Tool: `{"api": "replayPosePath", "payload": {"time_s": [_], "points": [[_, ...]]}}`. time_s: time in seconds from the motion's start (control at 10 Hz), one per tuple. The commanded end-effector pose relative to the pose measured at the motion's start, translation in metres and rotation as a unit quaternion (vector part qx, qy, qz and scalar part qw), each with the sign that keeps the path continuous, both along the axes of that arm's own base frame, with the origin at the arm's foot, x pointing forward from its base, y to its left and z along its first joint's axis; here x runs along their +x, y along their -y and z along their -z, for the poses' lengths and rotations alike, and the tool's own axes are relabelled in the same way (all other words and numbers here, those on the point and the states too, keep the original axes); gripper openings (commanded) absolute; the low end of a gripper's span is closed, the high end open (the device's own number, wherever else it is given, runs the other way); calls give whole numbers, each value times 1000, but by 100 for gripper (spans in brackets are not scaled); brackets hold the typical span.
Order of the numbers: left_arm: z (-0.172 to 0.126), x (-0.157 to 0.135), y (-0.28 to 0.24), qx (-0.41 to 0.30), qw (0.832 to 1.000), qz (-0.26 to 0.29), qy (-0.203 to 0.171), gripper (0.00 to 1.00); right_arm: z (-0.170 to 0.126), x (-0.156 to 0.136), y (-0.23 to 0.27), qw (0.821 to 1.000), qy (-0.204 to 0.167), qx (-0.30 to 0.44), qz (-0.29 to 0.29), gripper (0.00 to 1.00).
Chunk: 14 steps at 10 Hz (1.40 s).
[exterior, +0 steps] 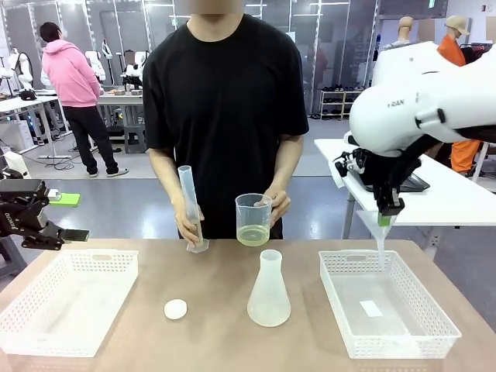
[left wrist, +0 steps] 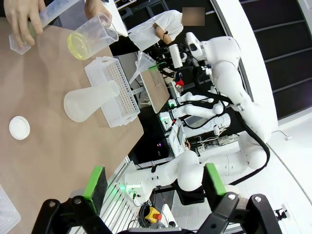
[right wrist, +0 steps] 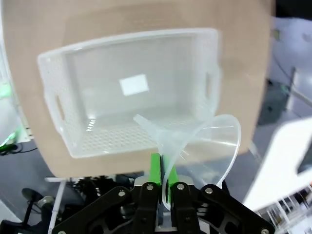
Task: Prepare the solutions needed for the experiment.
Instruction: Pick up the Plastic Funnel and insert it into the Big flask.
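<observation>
The solutions (exterior: 253,235) are a shallow pale yellow-green layer in a clear beaker (exterior: 253,218) that the person holds at the table's far edge. The person's other hand tilts a tall measuring cylinder (exterior: 191,209) beside it. In the left wrist view the beaker (left wrist: 90,36) shows the same yellow layer (left wrist: 78,46). My right gripper (exterior: 387,211) hangs above the right basket (exterior: 422,335), shut on the rim of a clear plastic funnel (right wrist: 207,141) whose stem points down. My left gripper (exterior: 56,231) stands open off the table's left edge, its green pads (left wrist: 95,182) wide apart and holding nothing.
An empty conical flask (exterior: 269,291) stands mid-table with a small white round cap (exterior: 175,308) to its left. A white basket (exterior: 31,329) lies at the left. The right basket (right wrist: 127,41) holds a small white slip. Other people and tables stand behind.
</observation>
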<state>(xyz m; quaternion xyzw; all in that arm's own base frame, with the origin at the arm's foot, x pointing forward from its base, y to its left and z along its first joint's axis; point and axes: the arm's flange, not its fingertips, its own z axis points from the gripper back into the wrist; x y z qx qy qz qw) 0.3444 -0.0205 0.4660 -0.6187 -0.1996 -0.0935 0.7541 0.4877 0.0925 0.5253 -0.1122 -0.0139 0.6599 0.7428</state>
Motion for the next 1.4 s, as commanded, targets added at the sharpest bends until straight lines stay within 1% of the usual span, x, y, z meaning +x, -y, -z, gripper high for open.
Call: {"api": "replayPosePath", "payload": {"time_s": [0.0,0.1,0.2,0.3,0.5,0.6,0.7,1.3], "points": [[-3,1,1,-7,1000,3,5,100,-7,-30,-7,993,106,-36,47,3],[-3,1,1,-7,1000,3,5,100,-18,-42,-10,986,154,-36,57,3],[-3,1,1,-7,1000,3,5,100,-26,-54,-14,979,191,-31,63,3],[-3,1,1,-7,1000,3,5,100,-29,-64,-17,977,203,-30,58,3],[-3,1,1,-7,1000,3,5,100,-30,-72,-25,975,213,-29,60,3],[-3,1,1,-7,1000,3,5,100,-29,-70,-26,975,215,-19,59,3],[-3,1,1,-7,1000,3,5,100,-42,-69,-20,978,201,-25,48,3],[-3,1,1,-7,1000,3,5,100,-42,-69,-20,978,201,-25,48,3]]}}
